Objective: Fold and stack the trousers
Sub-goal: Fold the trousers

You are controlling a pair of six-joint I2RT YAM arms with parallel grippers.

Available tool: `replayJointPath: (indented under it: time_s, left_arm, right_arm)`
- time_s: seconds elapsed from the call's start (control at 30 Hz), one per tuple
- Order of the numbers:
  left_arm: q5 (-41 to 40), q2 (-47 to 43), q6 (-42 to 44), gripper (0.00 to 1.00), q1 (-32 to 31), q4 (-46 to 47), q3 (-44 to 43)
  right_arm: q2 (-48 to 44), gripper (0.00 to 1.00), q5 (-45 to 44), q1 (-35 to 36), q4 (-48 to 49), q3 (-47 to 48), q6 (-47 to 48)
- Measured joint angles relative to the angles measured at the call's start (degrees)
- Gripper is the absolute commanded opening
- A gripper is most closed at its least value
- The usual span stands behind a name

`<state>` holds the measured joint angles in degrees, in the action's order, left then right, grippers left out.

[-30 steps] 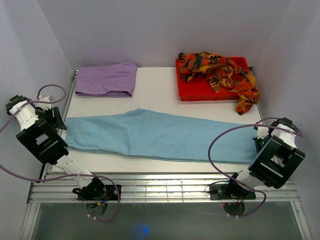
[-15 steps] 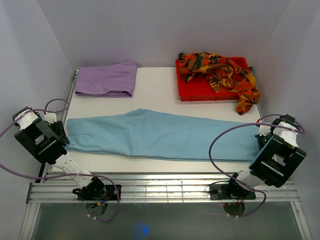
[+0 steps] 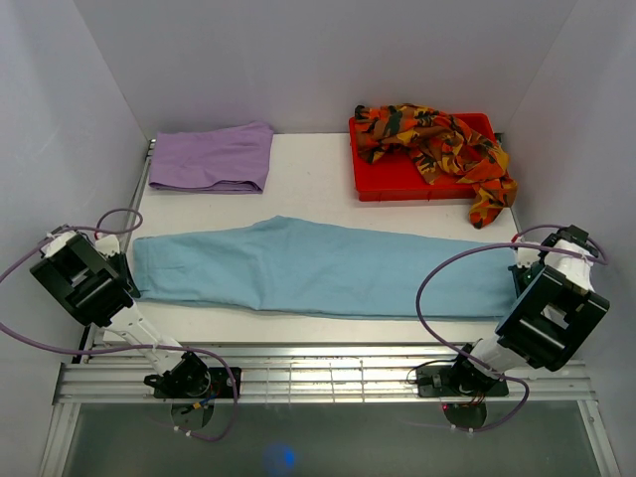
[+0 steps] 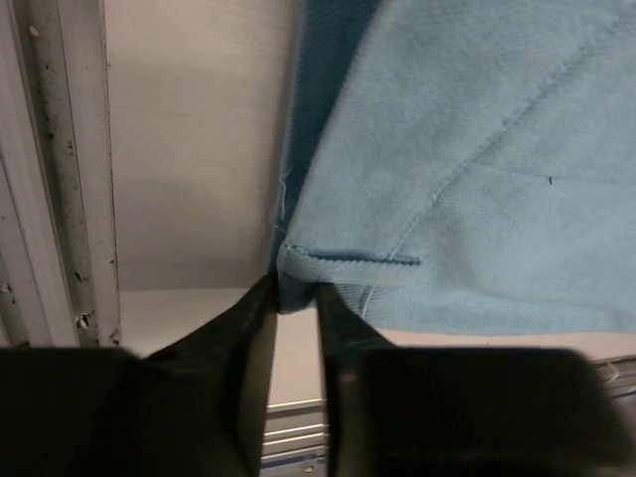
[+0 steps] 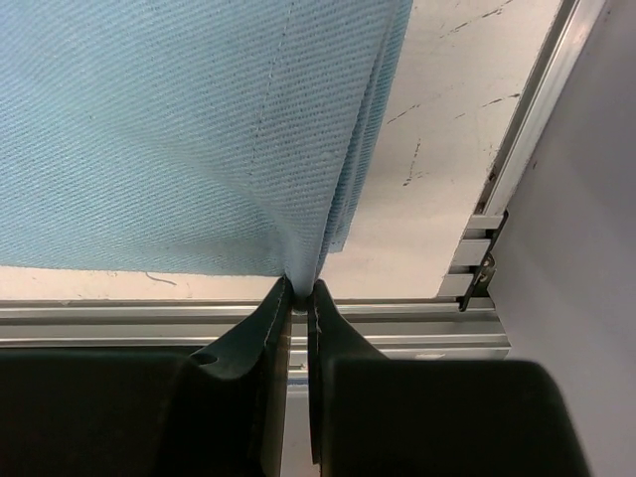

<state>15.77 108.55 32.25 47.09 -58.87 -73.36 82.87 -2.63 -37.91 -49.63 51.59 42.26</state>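
Observation:
The light blue trousers (image 3: 318,268) lie spread lengthwise across the table, left to right. At their left end, my left gripper (image 3: 123,268) stands open with a narrow gap. In the left wrist view the hemmed corner of the light blue trousers (image 4: 477,179) sits between the tips of the left gripper (image 4: 296,290). My right gripper (image 3: 519,280) is at the right end. In the right wrist view the right gripper (image 5: 301,290) is shut, pinching a fold of the light blue trousers (image 5: 169,129) at their near edge.
A folded lilac pair (image 3: 211,157) lies at the back left of the white table (image 3: 308,194). An orange-red-black patterned pair (image 3: 437,139) is heaped in a red tray (image 3: 373,187) at the back right and spills over its right side. Aluminium rails (image 5: 417,328) run along the table's edges.
My left arm has come down and nearer along the left edge, and its jaws have narrowed around the trousers' corner. The right arm and the cloth have barely moved.

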Motion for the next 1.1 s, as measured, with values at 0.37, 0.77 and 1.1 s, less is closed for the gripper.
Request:
replayJointPath:
  time_s: [0.37,0.77,1.1]
  left_arm:
    - [-1.9,0.6,-5.3,0.00,-0.1,1.8,1.2]
    - [-3.1,2.1,-7.9,0.00,-0.5,0.1,-0.8]
    - [-3.2,2.1,-8.5,0.00,-0.5,0.2,-0.7]
  right_arm:
    - [1.8,0.08,-0.1,-0.1,-0.7,3.7,0.7]
    - [3.3,0.08,-2.3,-2.4,0.8,0.9,3.3]
    - [3.5,0.08,-4.4,-3.7,1.6,-1.8,4.5]
